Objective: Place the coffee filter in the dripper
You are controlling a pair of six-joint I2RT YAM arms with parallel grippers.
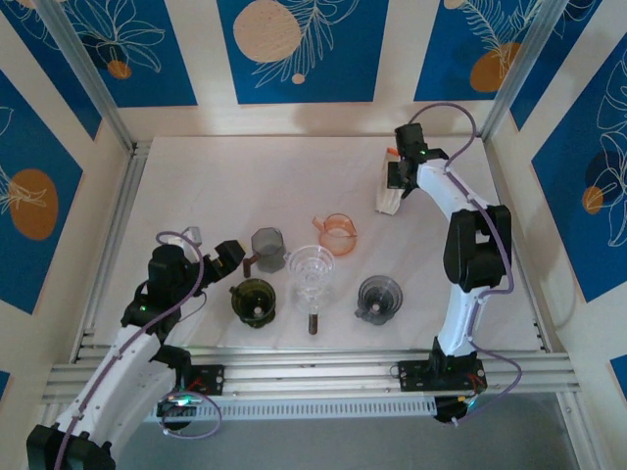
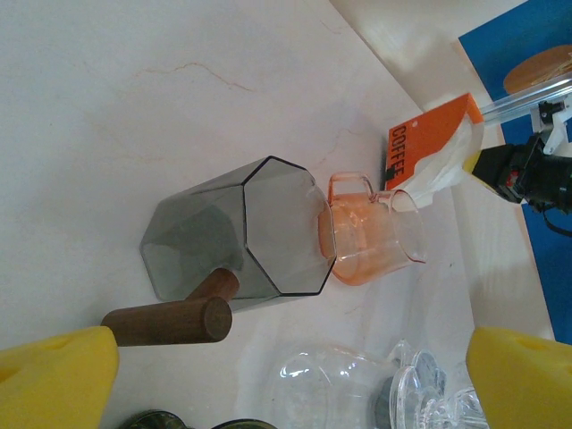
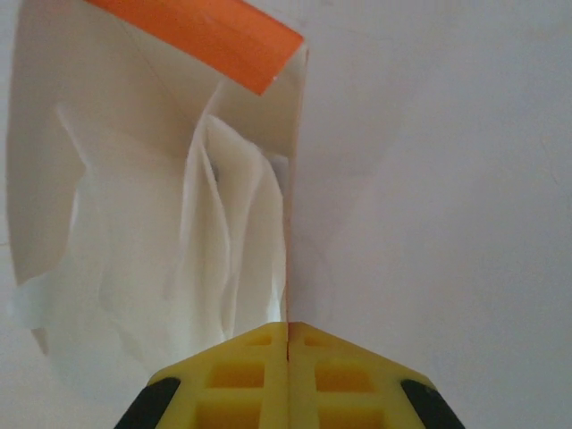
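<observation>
**Right gripper** [image 3: 288, 353]: my yellow pads, moulded with square recesses, are pressed flat together with no gap along the seam. They sit at the mouth of the box [image 3: 206, 31], at the far right of the table [image 1: 245, 166]. A thin orange carton edge runs straight into the seam. I cannot tell whether a sheet is pinched there too.

**Filters** [image 3: 223, 250]: thin white paper, creased and bunched, spilling out of the box just left of my pads.

**Box**: card, white inside and orange outside, with "COFFEE" printed in black on one face.

**Left gripper** [image 1: 230, 257]: my matte yellow fingers [image 2: 54, 375] are spread wide with nothing between them, beside the grey jug.

**Grey jug** [image 2: 241, 232]: smoky and translucent, faceted, with an octagonal rim. Its handle [image 2: 165, 322] is a round wooden rod.

**Orange jug** [image 2: 371, 237]: translucent, with a loop handle, near the grey one.

**Clear dripper** [image 1: 312, 266]: glass, round, at mid-table.

**Green dripper** [image 1: 254, 299]: dark, round, in the near row.

**Dark dripper** [image 1: 378, 297]: grey, round, in the near row to the right.
</observation>
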